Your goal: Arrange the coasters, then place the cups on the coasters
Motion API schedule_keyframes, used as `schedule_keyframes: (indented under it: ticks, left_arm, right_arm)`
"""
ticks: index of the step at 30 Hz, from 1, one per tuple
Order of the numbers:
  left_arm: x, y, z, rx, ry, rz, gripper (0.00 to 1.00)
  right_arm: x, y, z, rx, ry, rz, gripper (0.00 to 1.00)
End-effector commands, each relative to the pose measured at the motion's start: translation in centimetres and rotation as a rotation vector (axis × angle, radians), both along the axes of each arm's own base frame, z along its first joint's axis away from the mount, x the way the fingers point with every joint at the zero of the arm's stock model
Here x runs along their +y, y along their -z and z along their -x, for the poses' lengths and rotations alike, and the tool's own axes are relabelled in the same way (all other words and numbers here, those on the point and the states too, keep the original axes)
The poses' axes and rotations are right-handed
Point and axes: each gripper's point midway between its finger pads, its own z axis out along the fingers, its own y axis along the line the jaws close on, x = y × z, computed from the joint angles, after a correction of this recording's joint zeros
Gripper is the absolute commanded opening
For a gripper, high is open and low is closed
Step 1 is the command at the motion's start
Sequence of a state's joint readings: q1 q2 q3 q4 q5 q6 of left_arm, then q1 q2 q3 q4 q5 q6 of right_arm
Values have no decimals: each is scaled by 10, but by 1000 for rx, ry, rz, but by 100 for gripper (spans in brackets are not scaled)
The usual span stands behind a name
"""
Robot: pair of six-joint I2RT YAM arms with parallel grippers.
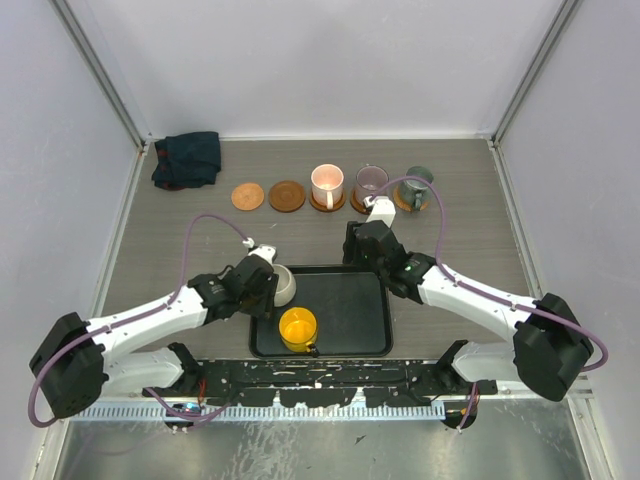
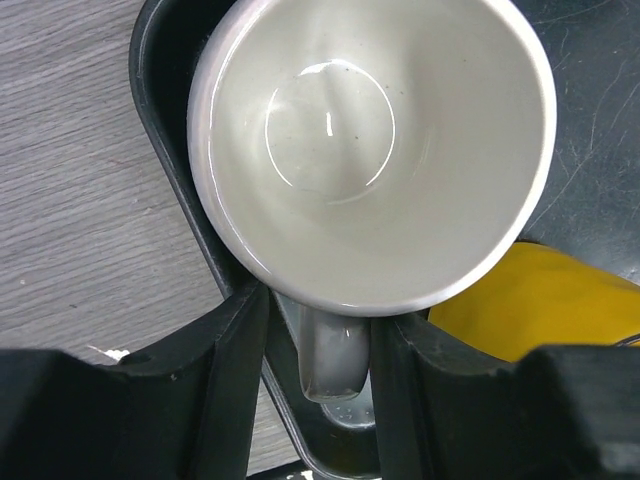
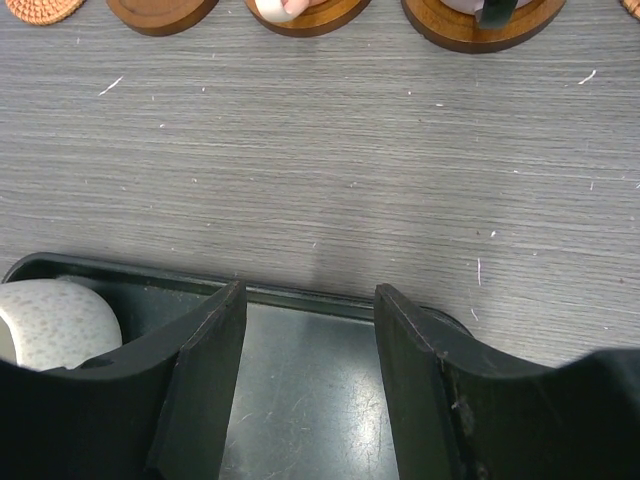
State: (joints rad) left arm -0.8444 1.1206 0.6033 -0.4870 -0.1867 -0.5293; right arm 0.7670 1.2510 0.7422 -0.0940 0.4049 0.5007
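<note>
The left gripper is part open around the handle of the glossy round cream-white cup, just ahead of its fingers, on the black tray. The right gripper is hovering spread, its pads cut off.

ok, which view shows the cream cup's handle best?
Left wrist: the cream cup's handle sits between the left end effector fingers. Top external hides the handle under the arm; right wrist shows only the cup's speckled side.
</note>
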Motion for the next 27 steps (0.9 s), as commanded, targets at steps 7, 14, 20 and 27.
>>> schedule_keyframes:
  ticks: [7, 14, 20, 27]
  left_arm:
    - [-3, -11, -8, -25, 10, -25, 44]
    - [-4, -7, -7, -9, 18, -32, 42]
    - [-5, -7, -8, -13, 22, -31, 34]
    - [-7, -7, -9, -18, 29, -25, 19]
  right_arm:
    - [9, -9, -5, -34, 3, -53, 59]
    - [10, -4, -4, -23, -1, -48, 59]
    - [12, -4, -6, -23, -2, -51, 59]
    - [18, -1, -4, -8, -23, -66, 59]
